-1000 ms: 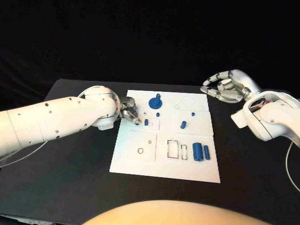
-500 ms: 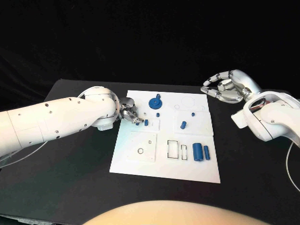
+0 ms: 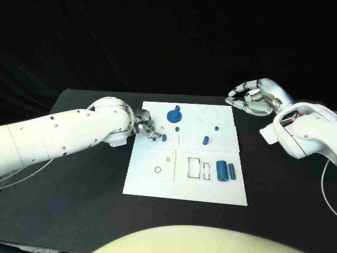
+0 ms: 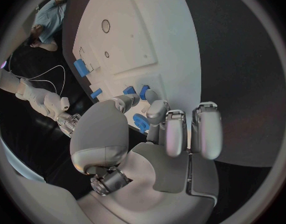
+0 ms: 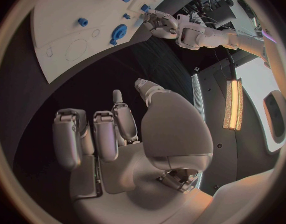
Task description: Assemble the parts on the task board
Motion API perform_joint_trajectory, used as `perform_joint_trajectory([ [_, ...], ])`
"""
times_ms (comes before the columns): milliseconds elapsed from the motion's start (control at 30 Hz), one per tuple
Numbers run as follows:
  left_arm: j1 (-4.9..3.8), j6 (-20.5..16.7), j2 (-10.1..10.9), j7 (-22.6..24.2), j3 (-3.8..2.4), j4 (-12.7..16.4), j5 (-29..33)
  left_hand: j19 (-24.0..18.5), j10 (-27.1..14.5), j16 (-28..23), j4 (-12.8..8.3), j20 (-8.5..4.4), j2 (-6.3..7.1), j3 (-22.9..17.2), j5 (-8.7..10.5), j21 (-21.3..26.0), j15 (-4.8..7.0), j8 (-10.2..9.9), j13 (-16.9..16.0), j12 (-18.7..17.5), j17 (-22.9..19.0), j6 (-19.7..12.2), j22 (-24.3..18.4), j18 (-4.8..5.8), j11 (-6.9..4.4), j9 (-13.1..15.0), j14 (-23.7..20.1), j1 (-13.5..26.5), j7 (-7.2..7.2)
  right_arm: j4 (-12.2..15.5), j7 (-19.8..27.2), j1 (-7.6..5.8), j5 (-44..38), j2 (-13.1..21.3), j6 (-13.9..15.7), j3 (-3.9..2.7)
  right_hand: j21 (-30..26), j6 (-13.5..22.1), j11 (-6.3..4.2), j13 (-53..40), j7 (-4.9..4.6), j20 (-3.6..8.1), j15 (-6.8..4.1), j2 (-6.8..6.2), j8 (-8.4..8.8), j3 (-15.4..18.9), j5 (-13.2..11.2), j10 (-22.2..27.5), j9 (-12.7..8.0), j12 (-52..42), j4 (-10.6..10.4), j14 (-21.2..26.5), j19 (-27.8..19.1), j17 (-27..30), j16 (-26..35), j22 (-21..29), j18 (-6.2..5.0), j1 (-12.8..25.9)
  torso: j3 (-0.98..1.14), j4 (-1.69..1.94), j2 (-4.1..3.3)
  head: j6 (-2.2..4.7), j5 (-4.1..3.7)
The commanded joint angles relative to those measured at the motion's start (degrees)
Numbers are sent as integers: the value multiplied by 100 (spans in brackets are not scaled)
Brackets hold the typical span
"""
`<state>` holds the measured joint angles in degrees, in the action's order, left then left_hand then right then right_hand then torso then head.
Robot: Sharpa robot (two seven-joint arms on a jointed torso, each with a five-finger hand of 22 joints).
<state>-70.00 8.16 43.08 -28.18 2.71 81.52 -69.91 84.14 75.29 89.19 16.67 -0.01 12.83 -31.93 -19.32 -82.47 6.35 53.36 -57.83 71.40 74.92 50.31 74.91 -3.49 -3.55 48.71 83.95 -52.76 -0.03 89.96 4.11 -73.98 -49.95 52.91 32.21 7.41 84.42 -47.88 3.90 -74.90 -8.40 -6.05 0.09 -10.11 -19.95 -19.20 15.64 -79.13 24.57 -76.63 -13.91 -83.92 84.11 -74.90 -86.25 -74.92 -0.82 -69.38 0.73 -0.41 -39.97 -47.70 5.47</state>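
Nearest, in the lower middle of the head view, the white task board [image 3: 185,187] carries two blue cylinders [image 3: 225,170] lying on their sides beside rectangular outlines. Further up, left of centre, the left hand [image 3: 146,128] reaches over the board's left edge, its fingers [image 4: 156,113] at a small blue peg [image 3: 163,138]. The left wrist view shows the tips at the peg, but I cannot tell whether it is truly held. Another blue peg [image 3: 206,140] stands to its right, and a blue gear [image 3: 174,115] sits higher up. Farthest, at the upper right, the right hand [image 3: 251,98] hovers over the black table [image 3: 77,174], fingers curled in on nothing. The step looks like picking the small peg. Do it well by pinching low and squarely, lifting straight so that the neighbouring pieces stay undisturbed.
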Motion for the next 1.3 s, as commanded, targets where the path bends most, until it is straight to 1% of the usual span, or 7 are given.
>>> perform_joint_trajectory([
  [33, 29, 85, -2, -31, 20, 4, 61, 50, 23, 25, -6, -23, -21, 36, 13, -25, 19, -29, 0, 11, 1408, 31, 205, 64, 9, 8, 577, 30, 24, 7, 39, 3, -20, 2, -31, -4, -35, 42, -13, -78, -16, 35, -48, 30, -29, -9, 38, 32, 10, 24, -29, -383, 230, -504, 24, -1134, -77, 17, -2, -2, -2, 9, 5],
  [600, 4, -867, 201, 201, -222, 161, 721, -201, -973, -231, 13, 92, -120, 779, 4, 353, -173, -520, 1358, -894, 989, -564, -360, -54, 250, -207, 445, 279, 297, -25, 51, 12, -17, -17, -27, -4, -53, 46, -13, -73, -15, 35, -48, 31, -34, 3, 41, 37, 10, 30, -42, -381, 220, -492, 30, -1124, -81, 23, -2, -2, -2, 54, -1],
  [667, -2, -1053, 213, 299, -238, 171, 837, -276, -1495, -287, 15, 158, -153, 902, 2, 485, -263, -766, 2073, -1418, 917, -797, -534, -86, 361, -380, 420, 239, 423, -29, 52, 14, -16, -19, -27, -4, -53, 46, -13, -73, -15, 35, -48, 31, -34, 3, 41, 37, 10, 30, -42, -381, 220, -492, 30, -1124, -81, 23, -3, -5, -4, 55, -8],
  [833, -8, -1420, 233, 632, -254, 177, 1022, -520, -1747, -550, 17, 276, -217, 1086, -15, 893, -405, -1085, 2246, -1612, 552, -1066, -1094, -195, 529, -674, 279, 96, 604, -35, 52, 16, -14, -16, -23, -4, -67, 49, -13, -67, -16, 35, -48, 31, -35, 7, 41, 42, 9, 36, -46, -379, 212, -486, 33, -1116, -85, 24, 3, -9, -2, 71, -10],
  [1000, -8, -1870, 174, 1774, -237, 152, 1149, -1996, -2651, -2492, -40, 565, -189, 957, -33, 3293, -712, -1357, 2697, -2213, -1727, -1557, -3988, -696, 854, -1026, -1083, -1069, 919, -38, 68, 17, -12, -8, -1, -4, -84, 50, -13, -57, -16, 35, -48, 31, -35, 8, 42, 50, 9, 46, -47, -376, 202, -472, 39, -1105, -89, 24, 8, 7, 0, 126, -70],
  [1133, 8, -2336, 48, 2698, -145, 102, 642, -2199, -3031, -3380, -437, 691, -84, 481, -5, 3767, -843, -1622, 3108, -2625, -2707, -1609, -4272, -695, 991, -1434, -2008, -2328, 1059, -46, 97, 17, 8, -11, 9, -4, -165, 52, -13, -16, -16, 35, -48, 31, -36, 8, 44, 84, 9, 86, -46, -362, 153, -410, 64, -1055, -110, 20, -2, -1, -2, 175, -101],
  [1300, 67, -2561, -144, 3206, -70, -25, -246, -2190, -3205, -3369, -630, 709, 106, 269, 32, 3798, -846, -1979, 3615, -3107, -2858, -1479, -4280, -696, 1013, -1947, -2172, -2751, 1044, -54, 125, 17, 33, -20, 5, -4, -324, 69, -13, 191, -17, 36, -49, 40, -45, 12, 52, 256, 9, 294, -44, -316, 59, -250, 144, -958, -150, -12, -2, -5, -5, 213, -128],
])
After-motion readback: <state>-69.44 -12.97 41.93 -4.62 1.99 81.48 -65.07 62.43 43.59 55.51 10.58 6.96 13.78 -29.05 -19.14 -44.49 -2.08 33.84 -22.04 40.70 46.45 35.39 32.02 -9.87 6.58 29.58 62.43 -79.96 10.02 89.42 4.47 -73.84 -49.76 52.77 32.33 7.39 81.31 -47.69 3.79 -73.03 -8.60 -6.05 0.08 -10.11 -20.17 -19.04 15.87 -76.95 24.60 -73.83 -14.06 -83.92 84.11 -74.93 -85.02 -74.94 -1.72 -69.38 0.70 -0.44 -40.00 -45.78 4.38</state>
